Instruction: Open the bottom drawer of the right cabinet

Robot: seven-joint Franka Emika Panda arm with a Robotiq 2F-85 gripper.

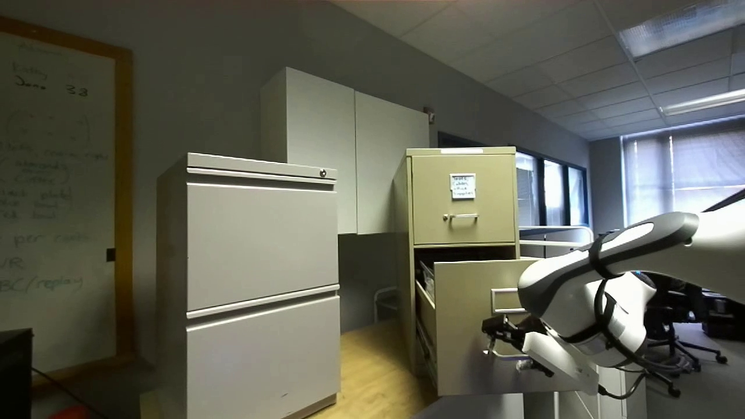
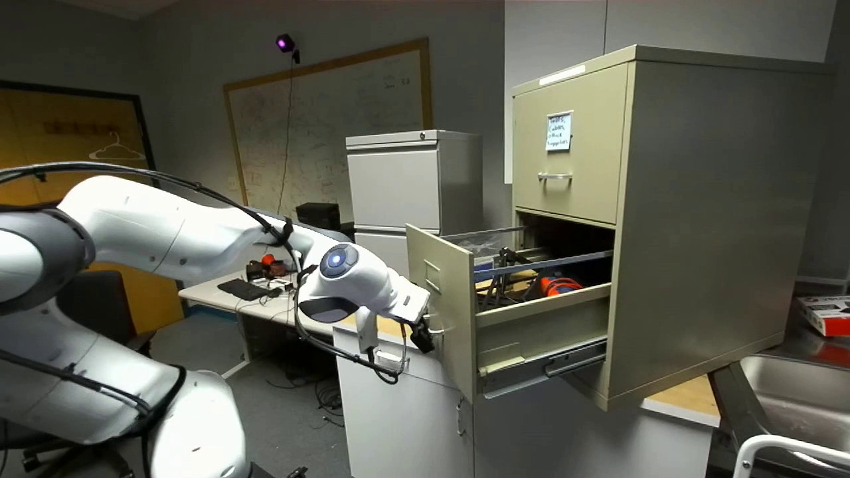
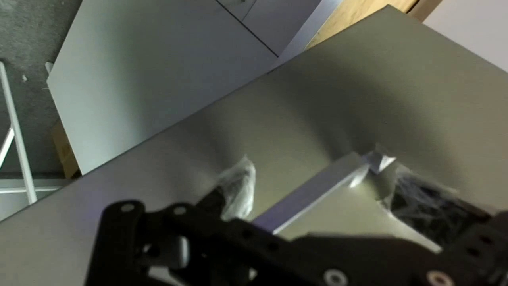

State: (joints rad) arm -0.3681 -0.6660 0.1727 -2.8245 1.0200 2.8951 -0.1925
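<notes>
Wrist view, left to right: Robotiq gripper spread, its fingers wide apart; one fingertip in clear film, then the metal pull handle in the gap, then the opposite fingertip, also film-wrapped, just beside the handle's far end. The handle's near end passes out of sight behind the gripper. Whether either finger touches the handle: cannot tell.

Bottom drawer stands well out of the tan filing cabinet in both exterior views. Its front panel faces the gripper, which sits at the handle, below the label holder and closer to the panel's lower edge than its upper. A panel corner shows at the wrist view's upper edge, wooden countertop just beyond.

Views compared. In an exterior view, left to right: framed whiteboard along the left edge, light-grey filing cabinet, tan filing cabinet with its upper drawer closed and bearing a handwritten label, Panda arm at the right edge. In an exterior view the drawer's inside lies exposed: dark items too cluttered to name, an orange-red item near the side wall's upper edge, then, toward the view's lower right corner, a steel sink. From the wrist, the front panel hides those contents; fingertip film reads clearest there.
</notes>
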